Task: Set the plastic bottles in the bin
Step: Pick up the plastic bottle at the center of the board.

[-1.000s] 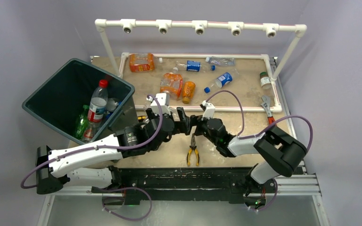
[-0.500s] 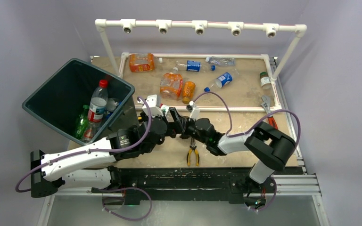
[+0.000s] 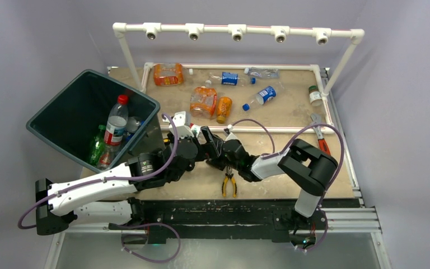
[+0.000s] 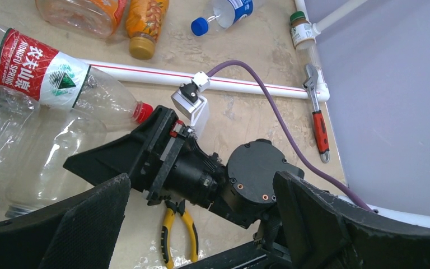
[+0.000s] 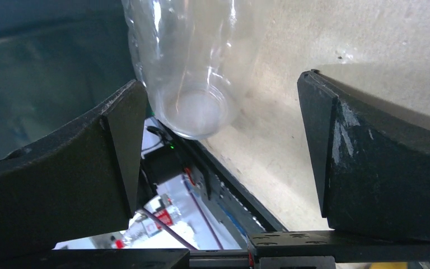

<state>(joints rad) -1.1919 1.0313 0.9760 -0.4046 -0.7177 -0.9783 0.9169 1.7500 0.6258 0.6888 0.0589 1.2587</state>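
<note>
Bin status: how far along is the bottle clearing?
Done: the bin holds a few, among them a red-capped bottle and a green bottle. In hand: nothing; left gripper open, right gripper open around a clear bottle. Left: orange bottles and blue-labelled bottles on the table.

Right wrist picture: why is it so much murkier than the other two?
Right wrist view: the clear bottle sits very near the lens, soft and see-through against a dim background, with the right gripper's dark fingers filling both sides. Left wrist view: crisp, the red-labelled bottle has readable print. Top external view: even light, only faint shadows.
</note>
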